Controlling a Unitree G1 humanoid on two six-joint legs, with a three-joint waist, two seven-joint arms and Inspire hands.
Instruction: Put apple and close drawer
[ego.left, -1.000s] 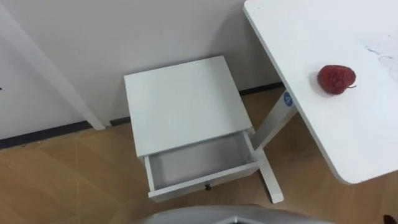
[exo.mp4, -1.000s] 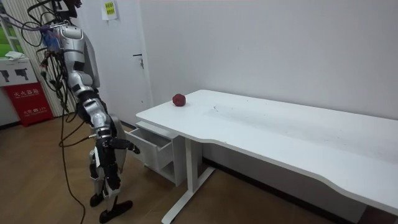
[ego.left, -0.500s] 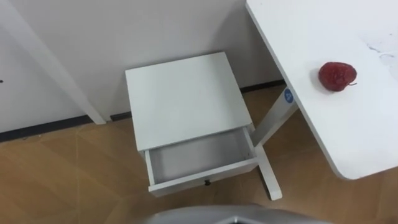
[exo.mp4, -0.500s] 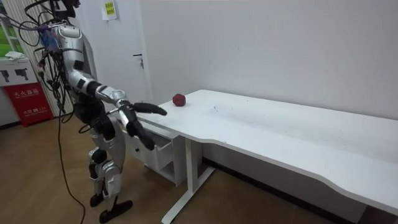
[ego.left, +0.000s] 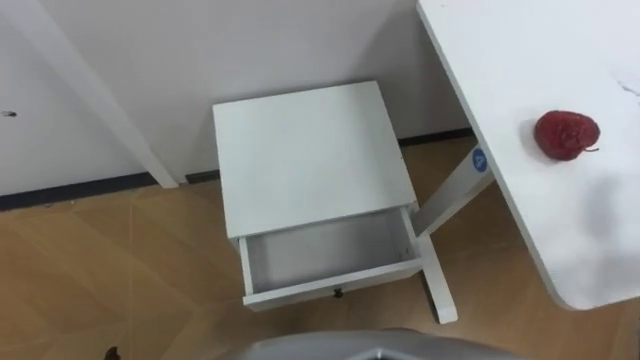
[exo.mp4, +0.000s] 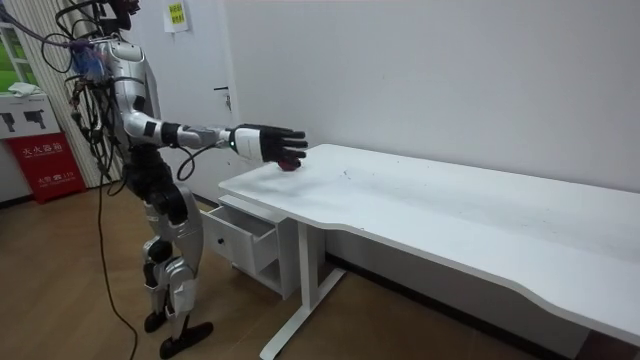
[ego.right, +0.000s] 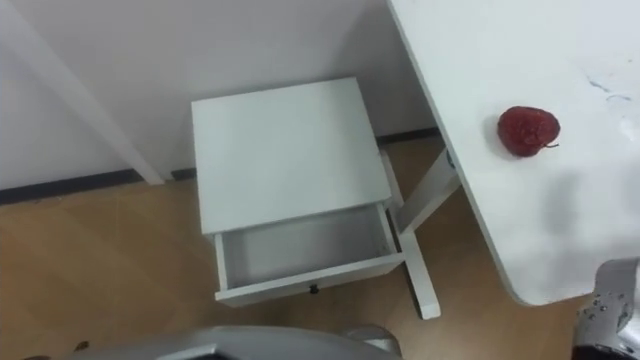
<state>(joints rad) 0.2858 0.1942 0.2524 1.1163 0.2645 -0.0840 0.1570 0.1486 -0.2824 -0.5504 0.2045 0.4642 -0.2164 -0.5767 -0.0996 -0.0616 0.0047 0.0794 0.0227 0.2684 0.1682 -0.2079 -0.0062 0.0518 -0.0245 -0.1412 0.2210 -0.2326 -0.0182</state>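
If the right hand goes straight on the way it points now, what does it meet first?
Most likely the wall behind the white desk: in the room view the open right hand reaches over the desk's end, fingertips toward it. Depth is unclear.

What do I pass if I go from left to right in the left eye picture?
cabinet with its open drawer → table leg → apple
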